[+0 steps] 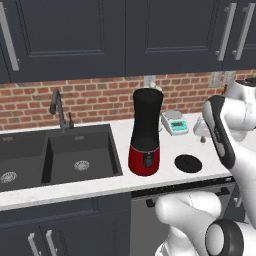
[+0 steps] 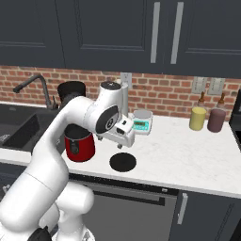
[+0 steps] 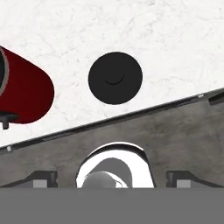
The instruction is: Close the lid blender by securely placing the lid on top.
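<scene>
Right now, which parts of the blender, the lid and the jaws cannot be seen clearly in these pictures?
- Blender: in the right base view the arm covers most of the jar.
- Blender's open top: the left base view looks from the side, so the inside is hidden.
- Lid: its knob is too faint in the hand view.
- Gripper: its open jaws are cut off by the bottom edge.

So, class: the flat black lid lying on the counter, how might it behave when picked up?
The lid looks thin and rigid, so probably light and stiff. Lying flat on the counter, it likely offers little edge to grip and could slide.
</scene>
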